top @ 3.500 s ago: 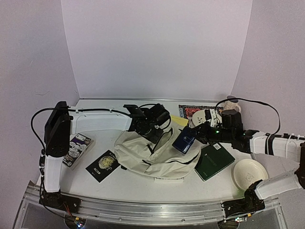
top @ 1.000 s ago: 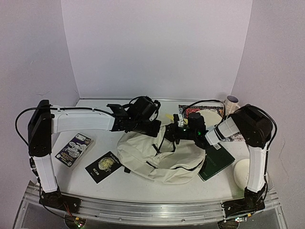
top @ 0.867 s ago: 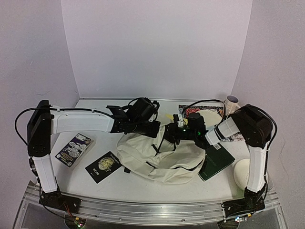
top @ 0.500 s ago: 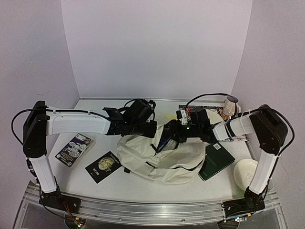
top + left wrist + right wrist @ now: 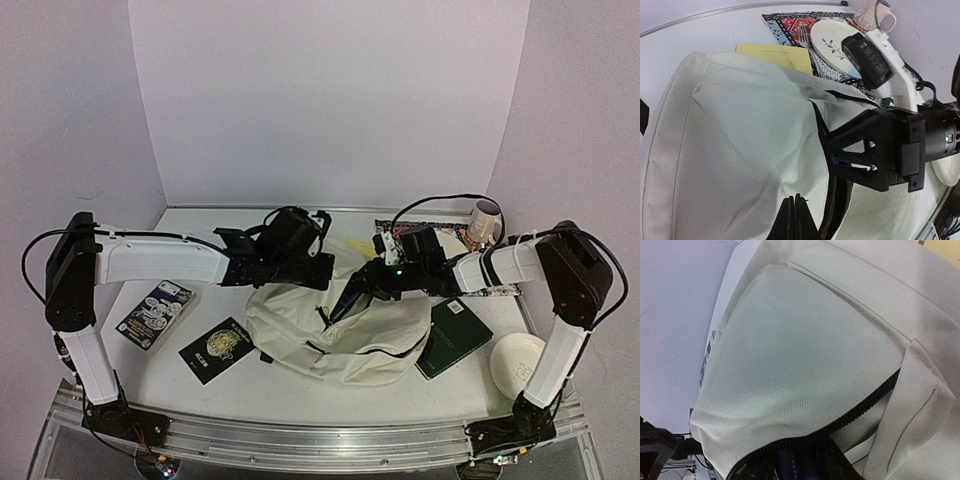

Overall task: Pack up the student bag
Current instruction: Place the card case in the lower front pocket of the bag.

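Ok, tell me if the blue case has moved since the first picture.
Yes. The blue case has moved left, away from the green book, to the opening of the bag.

The bag [image 5: 350, 340] lies mid-worktop [image 5: 290, 388], nearer the front edge than the back. A booklet [image 5: 215, 349] lies just beside its front left side, and a card box [image 5: 155, 312] lies further out toward the left edge. A notebook [image 5: 452, 337] lies against the bag's right side, with a plate [image 5: 520, 362] beyond it near the front right corner. Behind the bag lies a notepad [image 5: 775, 54]. Right of that, toward the back right corner, is a mat [image 5: 785, 24] with a second plate [image 5: 832, 42] on it and a cup [image 5: 486, 217] at its far right end. The left pincer [image 5: 794, 210] is on the bag's back left part, just beside the zip. The right pincer [image 5: 345, 300] reaches into the bag's open mouth from the right.
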Controlling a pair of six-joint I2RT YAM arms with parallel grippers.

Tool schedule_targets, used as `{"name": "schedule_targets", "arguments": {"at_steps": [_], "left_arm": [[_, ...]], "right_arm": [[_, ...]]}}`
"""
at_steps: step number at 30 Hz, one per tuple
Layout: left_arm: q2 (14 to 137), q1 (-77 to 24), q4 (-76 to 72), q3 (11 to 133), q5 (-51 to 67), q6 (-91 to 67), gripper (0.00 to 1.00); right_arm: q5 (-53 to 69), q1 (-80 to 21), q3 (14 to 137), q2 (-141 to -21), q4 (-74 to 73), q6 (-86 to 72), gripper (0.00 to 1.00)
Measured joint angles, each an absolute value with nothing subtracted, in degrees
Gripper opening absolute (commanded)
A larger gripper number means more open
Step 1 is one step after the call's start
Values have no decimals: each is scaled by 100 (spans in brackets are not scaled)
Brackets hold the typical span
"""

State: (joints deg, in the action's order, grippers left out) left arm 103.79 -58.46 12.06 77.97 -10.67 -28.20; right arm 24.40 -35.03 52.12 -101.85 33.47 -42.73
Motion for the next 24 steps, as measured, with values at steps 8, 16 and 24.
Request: {"name": "schedule_targets", "arguments": {"at_steps": [8, 16, 24], "left_arm": [[10374, -5846, 885, 7760, -637, -2881, 0], [10151, -5846, 789, 7441, -794, -2900, 17], [9652, -5846, 753, 7007, -1101, -3008, 49]], "right_arm": [[2722, -3503, 5425, -10810, 4103, -4733, 26], [2517, -3507, 5555, -10961, 3994, -4496, 55], [1847, -3514, 5555, -10281, 2928, -3722, 66]]}}
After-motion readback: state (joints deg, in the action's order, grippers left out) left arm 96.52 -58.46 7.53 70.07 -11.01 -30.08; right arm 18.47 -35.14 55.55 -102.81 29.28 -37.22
